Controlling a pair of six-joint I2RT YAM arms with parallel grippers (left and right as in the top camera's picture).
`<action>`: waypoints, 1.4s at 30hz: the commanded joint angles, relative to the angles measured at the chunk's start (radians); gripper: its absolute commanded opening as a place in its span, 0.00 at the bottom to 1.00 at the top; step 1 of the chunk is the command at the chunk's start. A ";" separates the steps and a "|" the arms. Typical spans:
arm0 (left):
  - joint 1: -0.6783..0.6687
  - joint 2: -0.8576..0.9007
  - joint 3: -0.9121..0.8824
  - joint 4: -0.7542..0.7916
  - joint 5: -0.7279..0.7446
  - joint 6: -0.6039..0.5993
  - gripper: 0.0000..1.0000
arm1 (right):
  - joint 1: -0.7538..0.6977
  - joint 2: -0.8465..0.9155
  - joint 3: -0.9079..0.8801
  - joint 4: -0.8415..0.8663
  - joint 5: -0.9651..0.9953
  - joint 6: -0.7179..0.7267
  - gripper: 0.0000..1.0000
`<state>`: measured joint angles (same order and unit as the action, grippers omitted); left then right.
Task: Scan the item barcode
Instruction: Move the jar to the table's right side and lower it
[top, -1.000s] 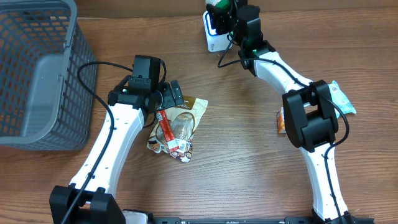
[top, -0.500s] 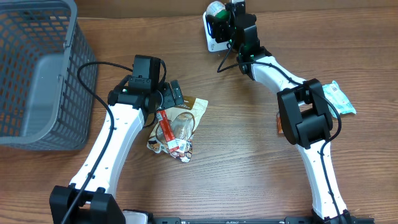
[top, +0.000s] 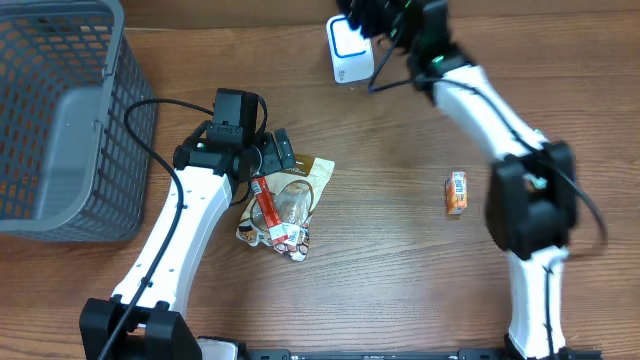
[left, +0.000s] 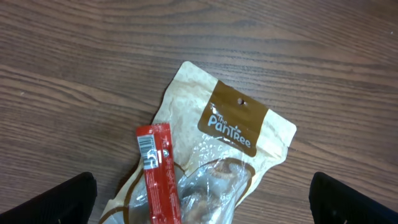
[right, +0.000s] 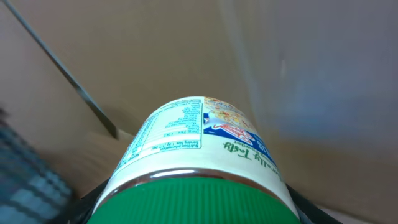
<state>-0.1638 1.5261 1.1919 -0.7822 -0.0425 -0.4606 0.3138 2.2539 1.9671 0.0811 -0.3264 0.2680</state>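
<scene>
Wooden table (top: 380, 280) carries a tan snack pouch (top: 312, 176) — grey basket (top: 70, 150) well left of it, white scanner (top: 349, 52) beyond it, small orange packet (top: 456, 192) off to its right.

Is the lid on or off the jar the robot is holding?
On. The right wrist view shows a ribbed green lid seated squarely over the top of the jar, with no gap visible.

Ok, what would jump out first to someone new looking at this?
A green-lidded jar fills the right wrist view, gripped in the right pincer by the white scanner at the far edge. In the middle lies a tan pouch with a red stick on it; a grey basket sits far left.
</scene>
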 joint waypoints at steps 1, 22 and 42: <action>0.002 -0.010 0.017 0.001 -0.013 0.023 1.00 | -0.047 -0.208 0.030 -0.097 -0.034 0.024 0.04; 0.002 -0.010 0.017 0.001 -0.013 0.023 1.00 | -0.270 -0.542 -0.138 -1.552 0.313 -0.034 0.09; 0.002 -0.010 0.017 0.001 -0.013 0.023 1.00 | -0.270 -0.542 -0.788 -1.086 0.505 -0.034 0.08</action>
<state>-0.1635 1.5261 1.1919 -0.7815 -0.0425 -0.4606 0.0410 1.7260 1.2091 -1.0336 0.1398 0.2352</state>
